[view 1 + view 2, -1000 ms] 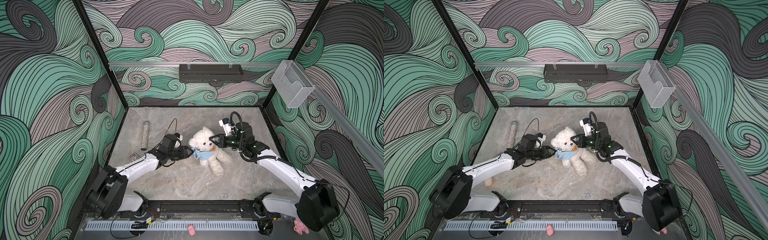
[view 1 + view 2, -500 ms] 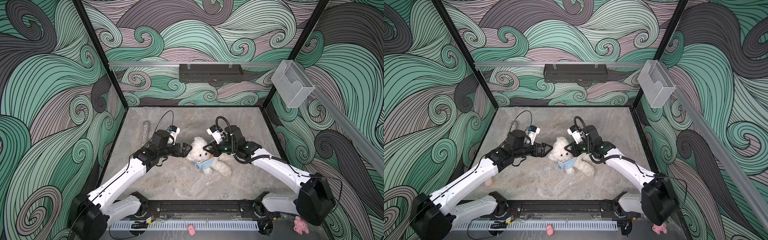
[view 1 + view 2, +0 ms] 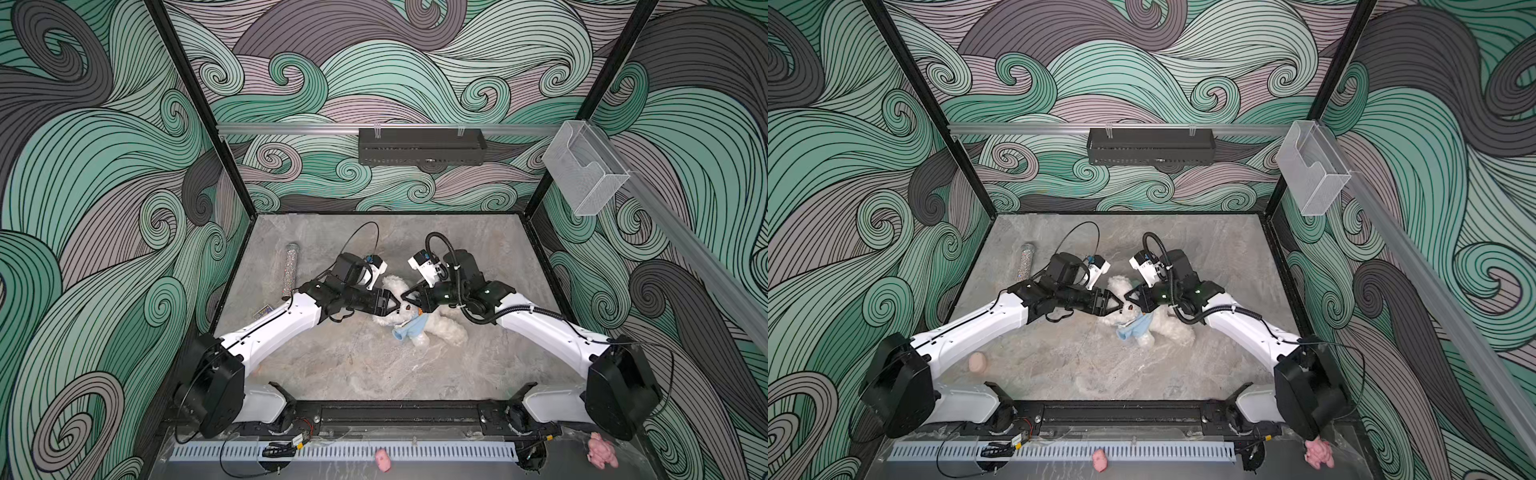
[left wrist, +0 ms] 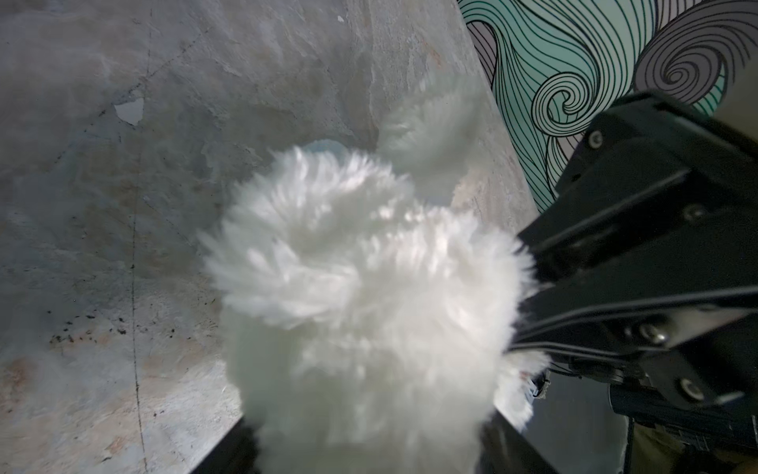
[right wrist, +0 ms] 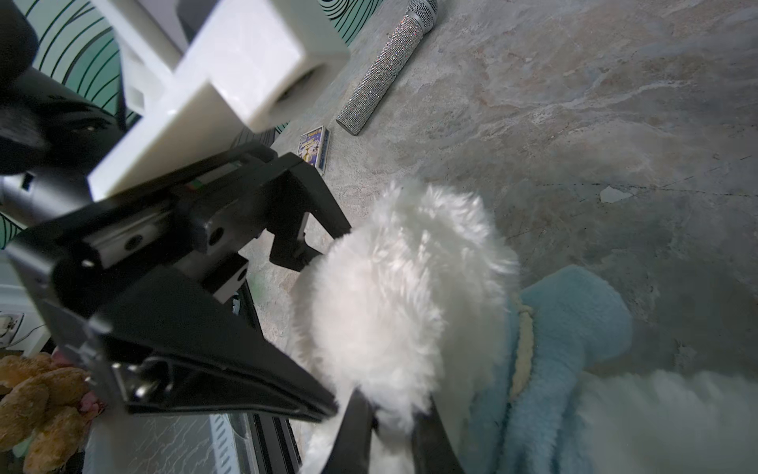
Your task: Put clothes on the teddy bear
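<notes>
The teddy bear (image 3: 446, 330) is fluffy and white and is held up over the stone floor in both top views, with a light blue garment (image 3: 411, 330) bunched at its neck and chest. My left gripper (image 3: 395, 309) reaches in from the left. Its fingers stand wide on either side of the bear's head, and white fur (image 4: 361, 287) fills the whole gap and touches both. My right gripper (image 3: 409, 301) comes from the right and is shut on a tuft of the bear's fur (image 5: 393, 410), right beside the blue garment (image 5: 566, 340). The bear's face is mostly hidden by the two grippers.
A glittery silver microphone (image 3: 291, 270) and a small card box (image 3: 264, 311) lie by the left wall. A beige round thing (image 3: 977, 362) sits near the left arm's base. Pink plush toys (image 3: 382, 459) (image 3: 600, 455) lie beyond the front rail. A clear holder (image 3: 584, 166) hangs on the right wall.
The left gripper let go of the bear, lifted and opened wide, then came in with its fingers round the head. The right gripper kept its hold and dragged the bear a little leftward.
</notes>
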Tool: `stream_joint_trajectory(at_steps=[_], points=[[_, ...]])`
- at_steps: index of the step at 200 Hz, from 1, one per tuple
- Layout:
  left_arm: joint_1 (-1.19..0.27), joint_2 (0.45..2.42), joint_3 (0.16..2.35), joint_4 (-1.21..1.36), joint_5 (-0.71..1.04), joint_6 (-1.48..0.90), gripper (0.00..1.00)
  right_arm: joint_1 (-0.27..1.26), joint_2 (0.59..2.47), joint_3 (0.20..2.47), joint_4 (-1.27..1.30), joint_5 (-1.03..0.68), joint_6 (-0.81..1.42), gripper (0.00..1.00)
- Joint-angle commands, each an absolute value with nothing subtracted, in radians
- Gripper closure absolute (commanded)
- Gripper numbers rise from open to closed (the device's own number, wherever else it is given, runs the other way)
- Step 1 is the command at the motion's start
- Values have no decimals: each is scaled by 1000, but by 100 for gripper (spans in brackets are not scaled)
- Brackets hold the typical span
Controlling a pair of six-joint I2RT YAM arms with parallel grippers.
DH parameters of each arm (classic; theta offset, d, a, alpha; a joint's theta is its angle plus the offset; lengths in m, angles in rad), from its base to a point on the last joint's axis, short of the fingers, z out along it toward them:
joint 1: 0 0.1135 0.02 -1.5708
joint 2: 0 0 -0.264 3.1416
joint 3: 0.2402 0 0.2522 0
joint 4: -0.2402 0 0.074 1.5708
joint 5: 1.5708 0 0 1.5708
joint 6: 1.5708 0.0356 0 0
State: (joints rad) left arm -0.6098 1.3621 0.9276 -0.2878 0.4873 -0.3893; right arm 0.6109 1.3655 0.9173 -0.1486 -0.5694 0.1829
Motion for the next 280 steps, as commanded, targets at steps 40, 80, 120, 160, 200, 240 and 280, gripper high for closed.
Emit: stream_joint_trajectory(at_steps=[40,80,120,160,200,240,280], points=[[-609,1450,957,-196,582,-436,73,628,1380,966,-78,-549,165,100],[-583,1429,915,-124,549,-523,100,525,1350,960,-121,-438,309,90],[-577,1428,920,-109,522,-580,100,492,1334,973,-136,-437,355,65],[-574,1428,927,-110,526,-606,100,473,1310,967,-103,-457,389,61],[-574,1392,928,-124,517,-604,100,472,1278,958,-107,-420,385,59],[-574,1392,938,-122,531,-608,100,485,1206,911,-58,-205,456,55],[-574,1396,954,-117,543,-609,100,494,1238,952,-60,-202,443,54]])
